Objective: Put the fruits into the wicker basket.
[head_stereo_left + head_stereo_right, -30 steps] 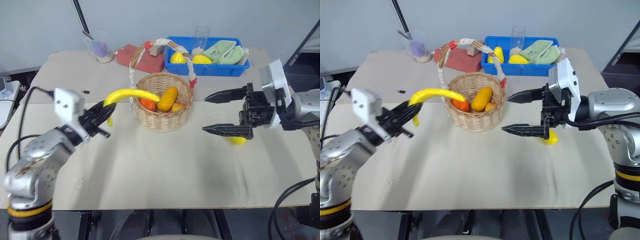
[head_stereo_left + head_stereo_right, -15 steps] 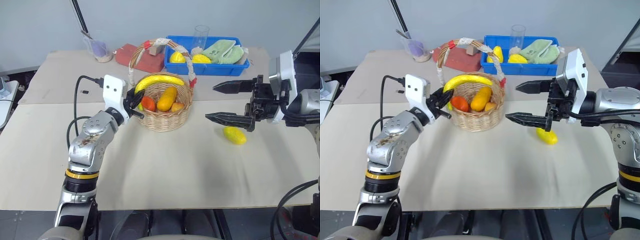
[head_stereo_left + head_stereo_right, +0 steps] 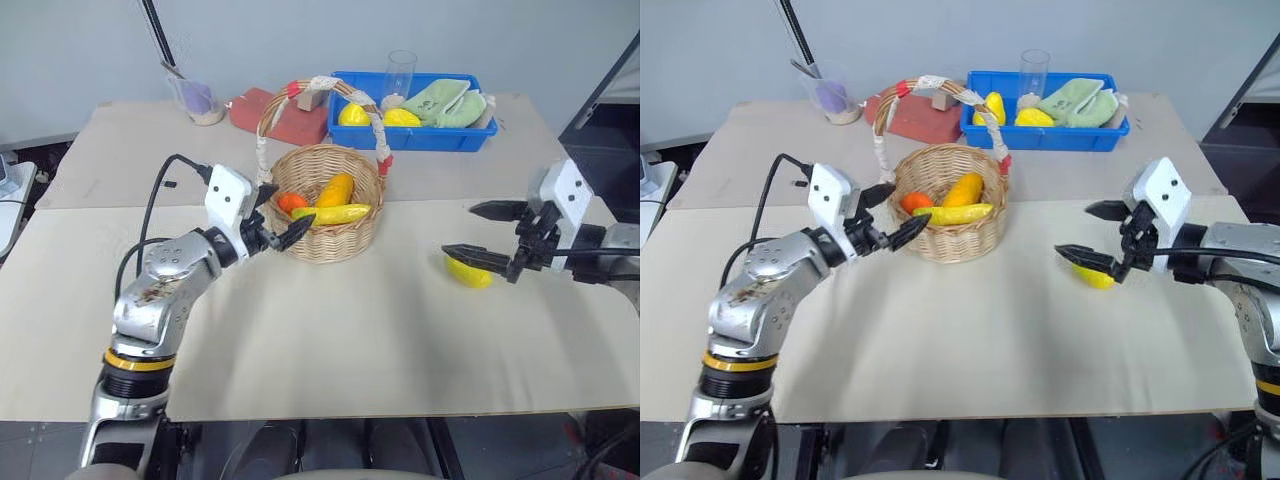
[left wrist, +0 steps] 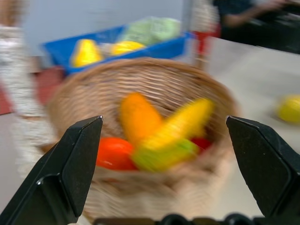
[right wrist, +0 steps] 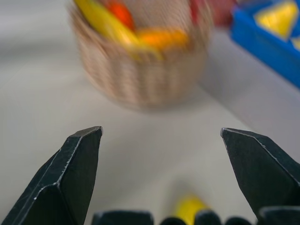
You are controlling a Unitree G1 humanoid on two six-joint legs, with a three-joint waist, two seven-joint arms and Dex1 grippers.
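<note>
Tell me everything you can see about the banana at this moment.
The banana is long, gently curved and bright yellow, with a smooth skin. It lies inside the wicker basket, stretched across the near part of the bowl, almost level. It rests beside the oblong orange-yellow fruit and the round orange-red fruit, touching or nearly touching both. The left pincer is open just outside the basket's rim, near the banana's end, and does not hold it.

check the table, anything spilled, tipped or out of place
Nothing spilled or tipped. The small yellow fruit lies on the table outside the wicker basket, below the open right hand.
</note>
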